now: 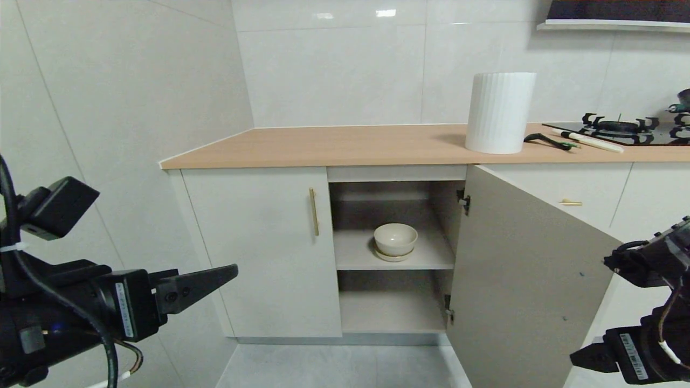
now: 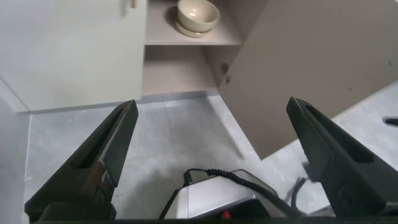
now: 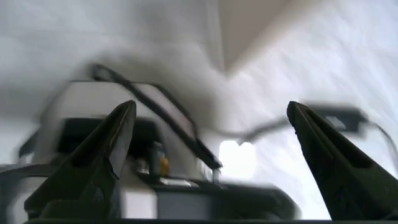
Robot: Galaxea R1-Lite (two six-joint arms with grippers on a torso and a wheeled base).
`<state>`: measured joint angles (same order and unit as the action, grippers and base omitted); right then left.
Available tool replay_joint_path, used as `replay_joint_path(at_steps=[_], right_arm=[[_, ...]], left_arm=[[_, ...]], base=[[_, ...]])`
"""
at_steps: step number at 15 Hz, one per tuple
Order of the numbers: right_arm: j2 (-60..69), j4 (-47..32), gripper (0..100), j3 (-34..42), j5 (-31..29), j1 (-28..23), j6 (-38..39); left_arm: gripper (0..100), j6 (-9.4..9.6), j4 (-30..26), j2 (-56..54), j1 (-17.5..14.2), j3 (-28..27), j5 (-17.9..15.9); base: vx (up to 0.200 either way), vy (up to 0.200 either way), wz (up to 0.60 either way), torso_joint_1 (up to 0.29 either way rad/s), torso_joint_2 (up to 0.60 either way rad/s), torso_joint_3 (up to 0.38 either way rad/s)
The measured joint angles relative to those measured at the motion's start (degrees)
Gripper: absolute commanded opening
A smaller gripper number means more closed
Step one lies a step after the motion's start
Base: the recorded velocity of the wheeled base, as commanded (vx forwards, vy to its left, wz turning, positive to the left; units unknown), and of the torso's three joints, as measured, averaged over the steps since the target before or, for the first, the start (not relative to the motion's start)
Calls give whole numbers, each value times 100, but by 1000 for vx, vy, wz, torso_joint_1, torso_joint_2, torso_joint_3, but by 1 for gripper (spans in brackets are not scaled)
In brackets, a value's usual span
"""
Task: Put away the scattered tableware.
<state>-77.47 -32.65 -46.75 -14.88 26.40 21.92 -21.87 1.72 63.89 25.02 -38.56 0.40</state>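
Closest to me is the black left gripper (image 2: 211, 102), low at my left side, its two fingers spread wide and holding nothing, touching nothing. The black right gripper (image 3: 211, 104) sits low at my right, spread just as wide and also empty, on the near side of the swung-out door. Ahead stands the pale grey base cabinet (image 1: 259, 248), its right-hand grey door (image 1: 528, 280) open, under a long light-wood countertop (image 1: 334, 145). On that countertop, towards the black gas hob (image 1: 620, 129), is a tall white ribbed cylinder (image 1: 499, 112). On the cabinet's upper shelf (image 1: 356, 253) a cream ceramic bowl (image 1: 395, 238) rests on a small cream saucer (image 1: 393, 256), upright and near the middle. I judge that this pair is put away. Between the cylinder and the hob lie a dark green-tipped utensil (image 1: 547, 140) and a slim white stick (image 1: 590, 141), close together; I cannot make out exactly what they are. If they count as tableware, my next move calls for raising an arm to counter height to collect them; otherwise the door wants pushing shut with the right arm, which is nearest to it.
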Motion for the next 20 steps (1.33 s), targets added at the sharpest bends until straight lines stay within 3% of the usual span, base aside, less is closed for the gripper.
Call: replay_joint_path(at_steps=[2,6,11,16,20], right_arm=[[0,-101,100,-73,-345,-315,-145],[-63,-79,100,-165,-1245,-1412,-435],[-458,752,100,-317,-1343,-2308,-474],[-1064,1286,100,-305,-1297,-2432,-321],[-1296,1437,100,-296,-1065,-2178,-6]], left_arm=[[100,1,2,0,1,2,2],[100,1,0,5,1,9,2],[100,0,2,7,0,6,-9],[100,-2,2,7,-5,0,-11],[100,-7,5,5,-5,-2,-9]], base=[[0,0,0,0,0,0],[0,0,0,0,0,0],[0,0,0,0,0,0],[0,0,0,0,0,0],[0,0,0,0,0,0]])
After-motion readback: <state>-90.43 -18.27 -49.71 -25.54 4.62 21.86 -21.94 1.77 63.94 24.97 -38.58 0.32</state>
